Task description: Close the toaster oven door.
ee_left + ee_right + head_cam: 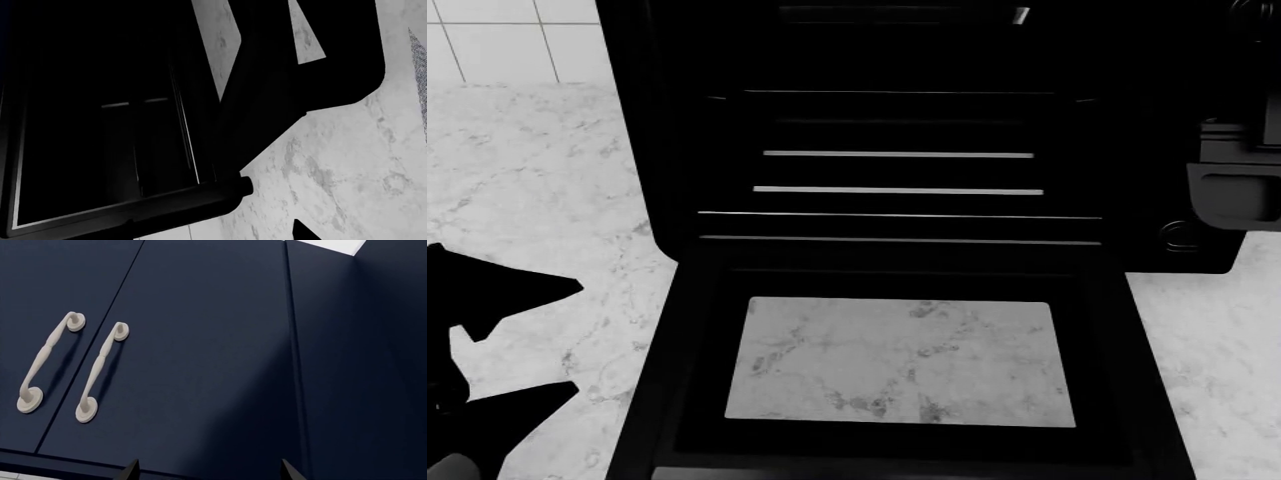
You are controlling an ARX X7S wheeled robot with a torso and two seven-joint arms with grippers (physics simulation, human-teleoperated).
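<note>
The glossy black toaster oven (641,150) stands on the marble counter with wire racks (897,154) showing inside. The toaster oven door (694,350) hangs open, lying flat toward me, and the marble shows through its glass window (901,360). My left gripper (561,340) is open and empty, just left of the door's left edge and apart from it. In the left wrist view the door (100,125) fills the left part of the frame, with its bar handle (200,197) along one edge and one fingertip (301,232) over the marble. My right gripper (208,471) is open, facing navy cabinets.
The marble counter (534,180) spreads left and right of the oven, with a tiled wall (507,40) behind. Part of my right arm (1234,190) hangs at the oven's right front. Navy cabinet doors with cream handles (100,372) fill the right wrist view.
</note>
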